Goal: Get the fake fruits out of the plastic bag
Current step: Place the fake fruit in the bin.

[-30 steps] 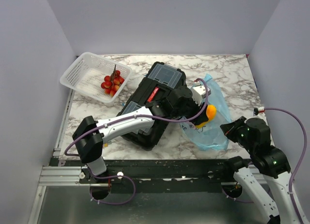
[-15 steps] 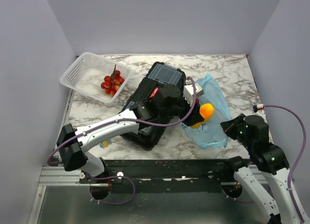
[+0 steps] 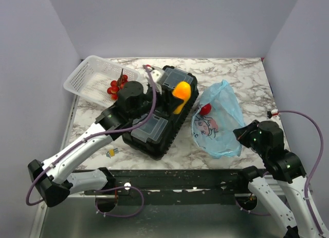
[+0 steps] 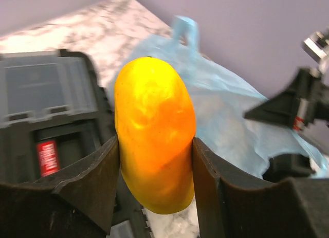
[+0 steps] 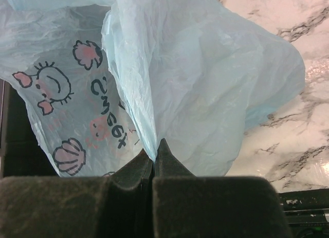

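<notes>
My left gripper point(image 3: 175, 96) is shut on an orange-yellow mango-like fruit point(image 3: 180, 93) point(image 4: 154, 140) and holds it in the air over the black toolbox point(image 3: 159, 114). The light-blue plastic bag point(image 3: 218, 120) point(image 5: 169, 78) with its pink cartoon print lies on the marble to the right. A red round fruit point(image 3: 205, 109) shows through the bag near its top. My right gripper point(image 5: 154, 154) is shut on a fold of the bag at its lower right edge. The red grapes point(image 3: 117, 86) lie in the white mesh basket point(image 3: 92, 73).
The black toolbox point(image 4: 46, 109) fills the table's middle, between the basket and the bag. A tiny yellow-blue item point(image 3: 111, 152) lies on the marble near the front edge. Grey walls close in the table on three sides.
My left arm has lifted the mango-like fruit out of the bag and swung it left, over the toolbox. The right gripper has kept its hold on the bag.
</notes>
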`<control>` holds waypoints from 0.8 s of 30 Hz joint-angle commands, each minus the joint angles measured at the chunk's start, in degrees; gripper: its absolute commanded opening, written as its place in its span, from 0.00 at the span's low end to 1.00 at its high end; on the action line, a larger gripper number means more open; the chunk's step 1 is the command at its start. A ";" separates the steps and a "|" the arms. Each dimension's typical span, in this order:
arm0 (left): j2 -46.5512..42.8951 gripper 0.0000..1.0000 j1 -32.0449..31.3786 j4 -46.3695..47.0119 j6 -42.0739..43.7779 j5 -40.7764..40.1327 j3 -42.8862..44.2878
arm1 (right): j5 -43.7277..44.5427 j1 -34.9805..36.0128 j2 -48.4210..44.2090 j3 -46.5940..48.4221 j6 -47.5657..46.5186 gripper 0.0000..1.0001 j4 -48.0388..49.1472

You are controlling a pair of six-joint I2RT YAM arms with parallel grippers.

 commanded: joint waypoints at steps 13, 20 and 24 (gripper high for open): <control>-7.01 0.00 44.17 0.41 -34.05 -12.19 -9.25 | -1.40 0.02 0.27 0.07 -2.12 0.01 1.78; 10.76 0.00 54.48 -0.87 -38.03 -8.40 -3.01 | -1.38 0.02 -2.76 -0.57 -2.16 0.01 0.97; 19.78 0.00 55.16 -4.27 -34.44 -8.74 4.17 | -0.95 0.06 -4.51 -1.00 -1.81 0.01 0.82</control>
